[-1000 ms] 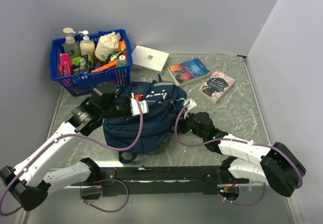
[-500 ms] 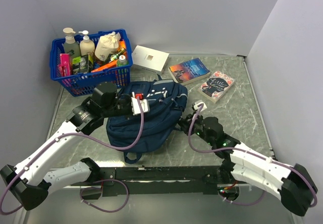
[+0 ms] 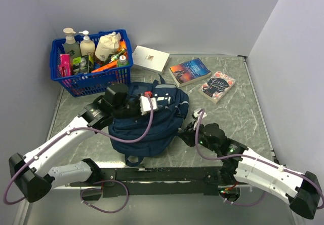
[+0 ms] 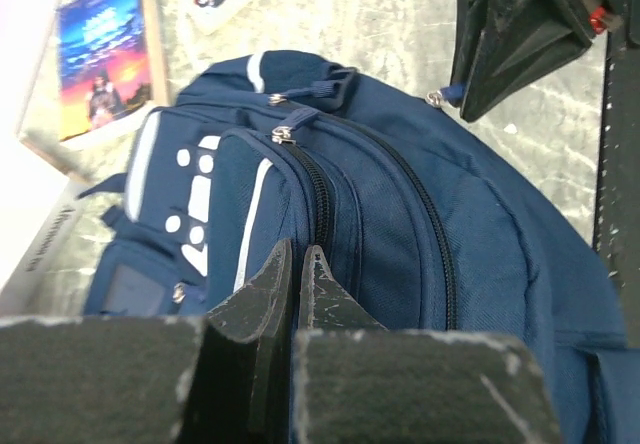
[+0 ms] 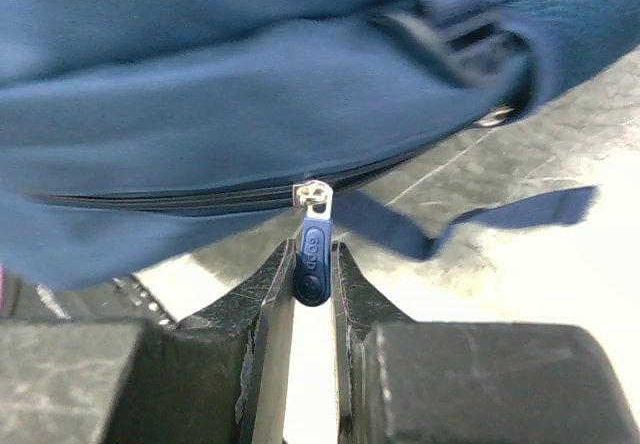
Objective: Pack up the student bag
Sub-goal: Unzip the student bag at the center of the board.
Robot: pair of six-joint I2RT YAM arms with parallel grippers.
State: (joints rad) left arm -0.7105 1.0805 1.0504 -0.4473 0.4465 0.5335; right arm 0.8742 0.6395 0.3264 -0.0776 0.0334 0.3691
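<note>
Pinching a small blue zipper pull (image 5: 314, 254), the right gripper (image 5: 312, 276) is seen nearest, at the right side of the student bag (image 3: 152, 126), which is laid flat at mid-table. On the bag's top, the left gripper (image 3: 148, 104) is pressed together; whether fabric is caught cannot be told. Beyond, a blue-covered book (image 3: 189, 71) and a filled blue basket (image 3: 93, 81) are set. The pull could be lost from the fingers if tugged at an angle, or the loose bag dragged instead of unzipped.
</note>
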